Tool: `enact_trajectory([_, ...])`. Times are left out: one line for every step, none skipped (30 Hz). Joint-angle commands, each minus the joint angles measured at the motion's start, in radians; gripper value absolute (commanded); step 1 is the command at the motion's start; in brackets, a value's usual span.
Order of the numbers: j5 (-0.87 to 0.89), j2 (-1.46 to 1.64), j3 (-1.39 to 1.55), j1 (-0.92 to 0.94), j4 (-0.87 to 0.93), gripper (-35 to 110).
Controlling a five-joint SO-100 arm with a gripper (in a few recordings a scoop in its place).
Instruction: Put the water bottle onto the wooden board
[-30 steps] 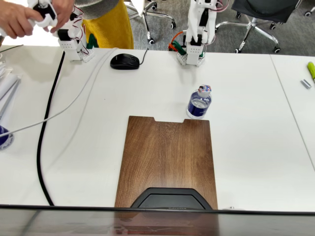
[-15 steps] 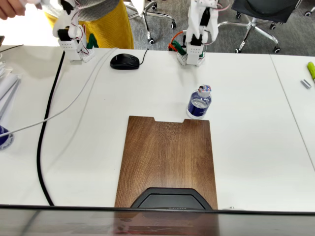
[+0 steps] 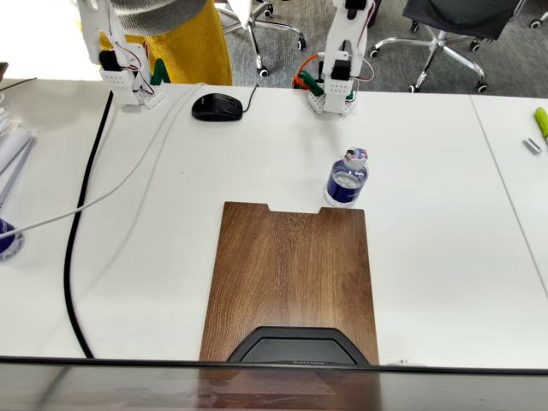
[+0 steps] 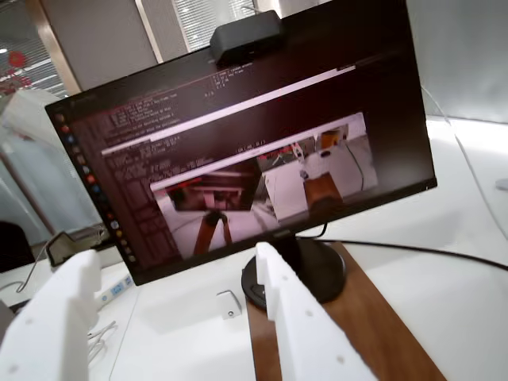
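The water bottle (image 3: 347, 179) stands upright on the white table, touching the far right corner of the wooden board (image 3: 291, 274). It is clear, with a blue label band and a whitish cap. My white arm (image 3: 341, 51) rises from its base at the table's far edge, well behind the bottle, and its upper part leaves the top of the fixed view. In the wrist view my gripper (image 4: 173, 266) is open, two white fingers wide apart with nothing between them. It hangs high above the table and faces along the wooden board (image 4: 373, 325).
A black monitor stand (image 3: 295, 345) sits on the board's near end, also the stand (image 4: 305, 270) in the wrist view. A black mouse (image 3: 217, 106) and cables (image 3: 73, 257) lie to the left. A person in yellow (image 3: 184, 43) stands behind the table.
My arm has unfolded upward, lifting the gripper out of the top of the fixed view. The person's hands at the top left have gone. The bottle has not moved.
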Motion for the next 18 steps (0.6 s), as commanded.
enact_trajectory([0.002, -0.017, -0.018, 0.005, 0.028, 26])
enact_trajectory([0.002, -0.018, -0.018, 0.005, 0.032, 26])
enact_trajectory([0.002, -0.018, -0.018, 0.005, 0.037, 26])
enact_trajectory([0.002, -0.018, -0.018, 0.0, 0.049, 26])
enact_trajectory([0.003, -0.015, -0.018, -0.011, 0.069, 26])
enact_trajectory([0.003, -0.012, -0.018, -0.02, 0.091, 26])
enact_trajectory([0.003, -0.011, -0.018, -0.026, 0.109, 26])
enact_trajectory([0.0, -0.014, -0.017, -0.028, 0.118, 26])
enact_trajectory([-0.003, -0.017, -0.009, -0.028, 0.118, 26])
enact_trajectory([-0.012, -0.003, 0.041, -0.023, 0.095, 26])
enact_trajectory([-0.023, 0.025, 0.118, -0.02, 0.054, 26])
enact_trajectory([-0.031, 0.054, 0.199, -0.017, 0.003, 26])
enact_trajectory([-0.038, 0.087, 0.301, -0.014, -0.067, 26])
enact_trajectory([-0.054, 0.135, 0.433, -0.014, -0.166, 26])
enact_trajectory([-0.075, 0.215, 0.618, -0.014, -0.31, 26])
enact_trajectory([-0.106, 0.288, 0.799, -0.015, -0.443, 26])
enact_trajectory([-0.138, 0.345, 0.951, -0.02, -0.551, 26])
enact_trajectory([-0.158, 0.399, 1.077, -0.026, -0.634, 26])
